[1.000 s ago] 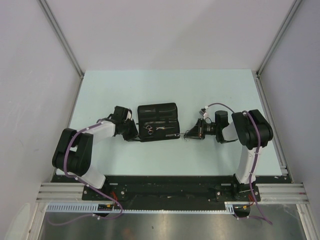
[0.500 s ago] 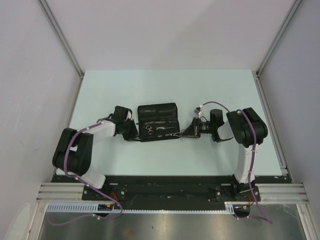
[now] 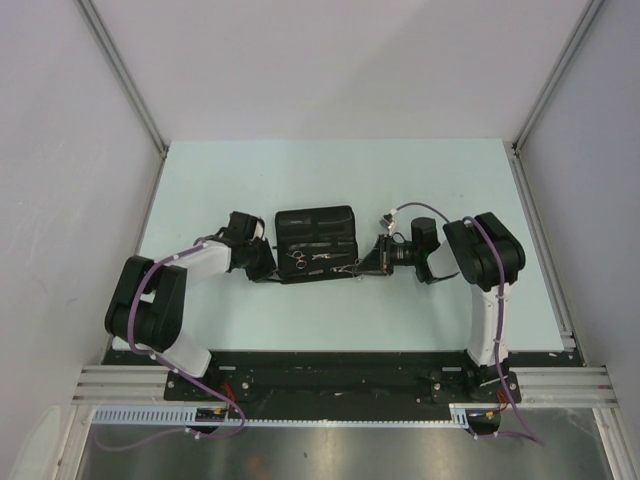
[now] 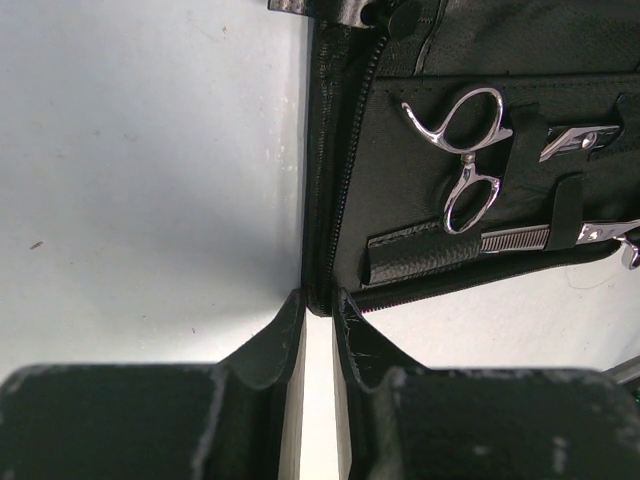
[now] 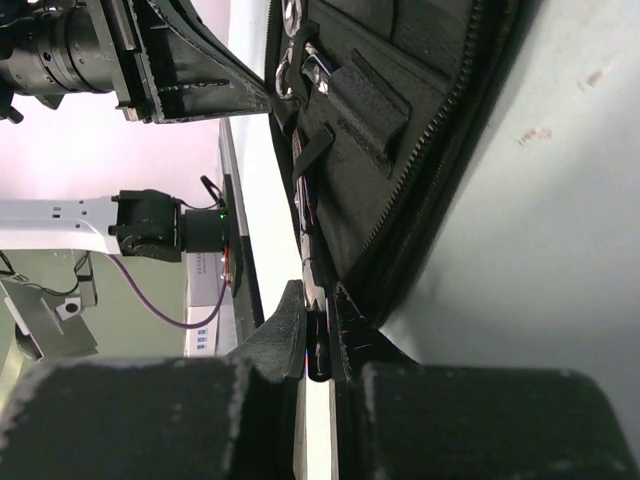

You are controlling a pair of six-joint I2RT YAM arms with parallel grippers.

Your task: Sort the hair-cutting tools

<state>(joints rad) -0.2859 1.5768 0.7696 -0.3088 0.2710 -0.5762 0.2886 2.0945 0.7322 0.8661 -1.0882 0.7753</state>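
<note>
A flat black fabric case (image 3: 315, 222) lay open at the middle of the pale green bench (image 3: 420, 180), its long sides running left to right. A zipper (image 4: 348, 150) traced its edge, and black straps (image 4: 525, 135) were sewn across the lining. Plain grey walls (image 3: 330, 60) closed in the bench on three sides, and aluminium rails (image 3: 120, 80) ran up the back corners.

Bright, even light floods the pale table (image 3: 420, 190); shadows are faint, scissors (image 4: 467, 165) glint, wrist views' near foreground blurs.
</note>
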